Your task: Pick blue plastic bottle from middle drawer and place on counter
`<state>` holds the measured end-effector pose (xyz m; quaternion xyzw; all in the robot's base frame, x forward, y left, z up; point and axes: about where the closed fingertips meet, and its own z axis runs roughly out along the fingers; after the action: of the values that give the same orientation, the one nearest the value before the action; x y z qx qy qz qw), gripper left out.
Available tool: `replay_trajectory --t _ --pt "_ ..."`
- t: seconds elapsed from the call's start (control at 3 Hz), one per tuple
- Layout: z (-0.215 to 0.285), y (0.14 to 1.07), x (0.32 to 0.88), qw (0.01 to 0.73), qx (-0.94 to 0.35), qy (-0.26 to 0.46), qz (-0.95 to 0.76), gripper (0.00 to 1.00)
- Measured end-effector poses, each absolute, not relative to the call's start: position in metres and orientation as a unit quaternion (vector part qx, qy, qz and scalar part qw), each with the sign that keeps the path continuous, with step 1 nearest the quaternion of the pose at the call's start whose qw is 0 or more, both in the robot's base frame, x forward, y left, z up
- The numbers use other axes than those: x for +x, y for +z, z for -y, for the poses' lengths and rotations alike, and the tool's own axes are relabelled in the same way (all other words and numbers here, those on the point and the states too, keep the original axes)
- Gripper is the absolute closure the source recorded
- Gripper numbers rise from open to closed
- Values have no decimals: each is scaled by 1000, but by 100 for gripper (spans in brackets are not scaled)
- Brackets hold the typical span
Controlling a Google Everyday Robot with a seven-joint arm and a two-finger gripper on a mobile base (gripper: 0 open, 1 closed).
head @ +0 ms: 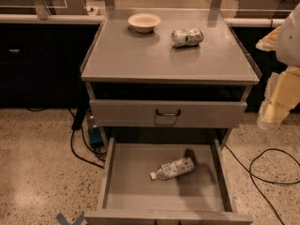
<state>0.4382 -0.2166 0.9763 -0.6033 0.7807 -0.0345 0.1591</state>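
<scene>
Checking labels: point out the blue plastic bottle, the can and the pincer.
blue plastic bottle [173, 168]: camera view, middle of its label.
can [187, 37]: camera view, middle of its side.
pincer [271, 112]: camera view, pale lower end, at the picture's right edge.

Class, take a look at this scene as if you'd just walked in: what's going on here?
A robot is at a grey cabinet. Its claw hangs at the right edge of the view, beside the cabinet and touching nothing. The blue plastic bottle lies on its side in the open middle drawer, cap pointing left, not yet picked up. On the counter sit a bowl and a dented can.
</scene>
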Motion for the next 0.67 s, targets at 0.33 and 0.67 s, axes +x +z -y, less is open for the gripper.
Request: replay_trajectory --t 0.33,0.67 --pt "217 976 438 159 -603 -35 -781 0" --pt "214 958 443 164 -604 -33 -779 0"
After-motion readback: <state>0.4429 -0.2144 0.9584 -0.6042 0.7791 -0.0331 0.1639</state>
